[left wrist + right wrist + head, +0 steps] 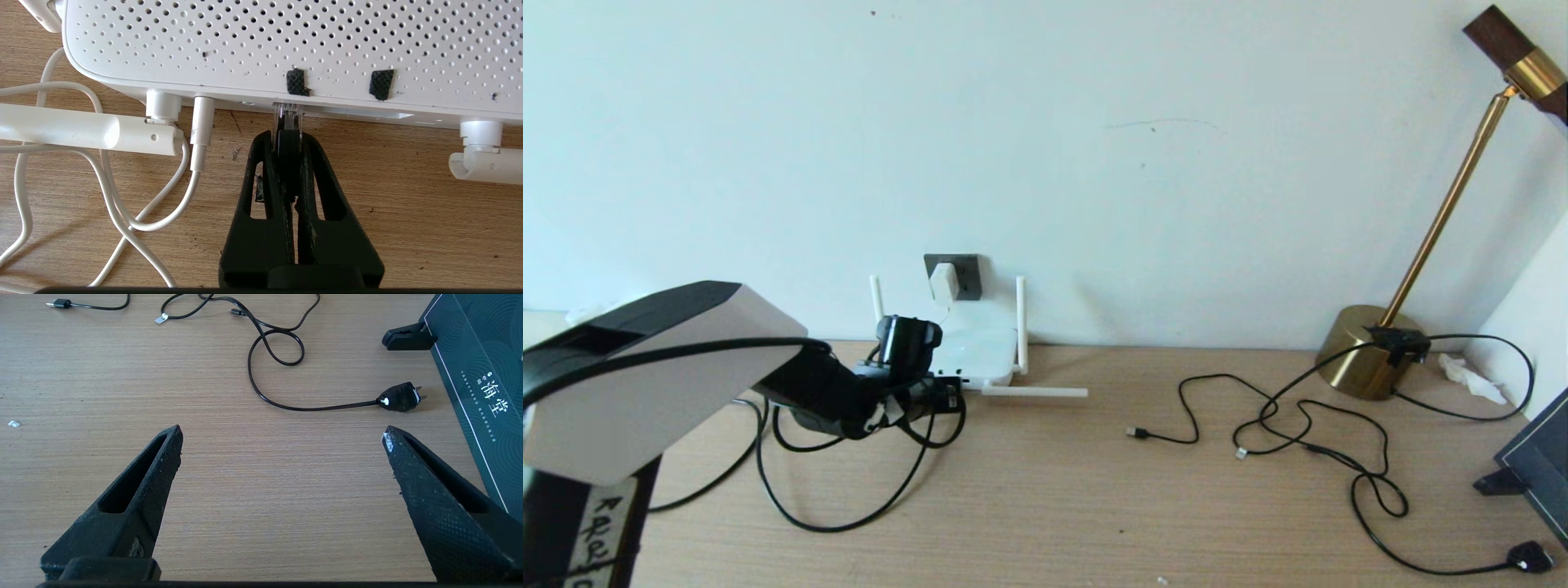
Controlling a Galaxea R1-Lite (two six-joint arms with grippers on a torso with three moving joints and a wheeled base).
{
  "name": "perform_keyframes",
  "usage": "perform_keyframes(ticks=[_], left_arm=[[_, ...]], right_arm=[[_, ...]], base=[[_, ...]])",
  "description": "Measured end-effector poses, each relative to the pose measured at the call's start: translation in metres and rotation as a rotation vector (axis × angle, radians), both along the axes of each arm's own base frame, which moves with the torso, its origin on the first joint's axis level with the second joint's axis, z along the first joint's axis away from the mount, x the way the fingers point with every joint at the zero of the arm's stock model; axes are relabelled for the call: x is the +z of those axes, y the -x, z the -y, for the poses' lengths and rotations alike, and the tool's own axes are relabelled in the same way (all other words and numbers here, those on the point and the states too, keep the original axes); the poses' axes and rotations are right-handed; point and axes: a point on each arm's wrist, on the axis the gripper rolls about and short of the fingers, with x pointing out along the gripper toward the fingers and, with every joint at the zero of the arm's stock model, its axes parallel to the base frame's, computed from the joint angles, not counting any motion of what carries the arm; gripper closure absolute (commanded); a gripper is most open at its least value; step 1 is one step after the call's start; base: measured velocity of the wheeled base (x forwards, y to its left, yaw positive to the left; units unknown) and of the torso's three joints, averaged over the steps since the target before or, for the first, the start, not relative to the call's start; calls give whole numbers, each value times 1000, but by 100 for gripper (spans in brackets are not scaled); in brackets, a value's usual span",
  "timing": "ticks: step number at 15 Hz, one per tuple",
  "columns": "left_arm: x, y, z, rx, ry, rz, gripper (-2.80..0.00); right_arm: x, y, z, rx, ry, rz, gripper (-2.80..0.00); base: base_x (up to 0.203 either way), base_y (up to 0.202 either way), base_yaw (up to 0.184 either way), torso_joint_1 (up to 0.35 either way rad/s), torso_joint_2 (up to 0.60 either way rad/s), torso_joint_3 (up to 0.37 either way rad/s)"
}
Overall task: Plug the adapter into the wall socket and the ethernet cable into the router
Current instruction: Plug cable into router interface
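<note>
1. The left tool is clenched on the thick black ethernet cable just behind its clear connector, whose tip sits at a dark port in the edge of the flat white router with slim stick antennas.
2. The small white cube adapter already sits in the dark grey wall socket behind the router.
3. Judged step: seating the connector; next comes a straight push, kept level, until fully in, then letting go.
4. The right tool hangs released over the wooden desk, idle.
</note>
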Motion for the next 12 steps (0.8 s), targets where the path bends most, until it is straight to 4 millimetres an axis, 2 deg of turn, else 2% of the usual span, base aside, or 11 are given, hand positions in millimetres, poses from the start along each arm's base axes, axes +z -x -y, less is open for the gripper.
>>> perform_keyframes(ticks=[12], left_arm=[[2, 6, 3, -10, -4, -5, 0]], right_arm=[[0, 0, 0, 1, 3, -1, -280]], base=[[0, 0, 0, 0, 0, 0]])
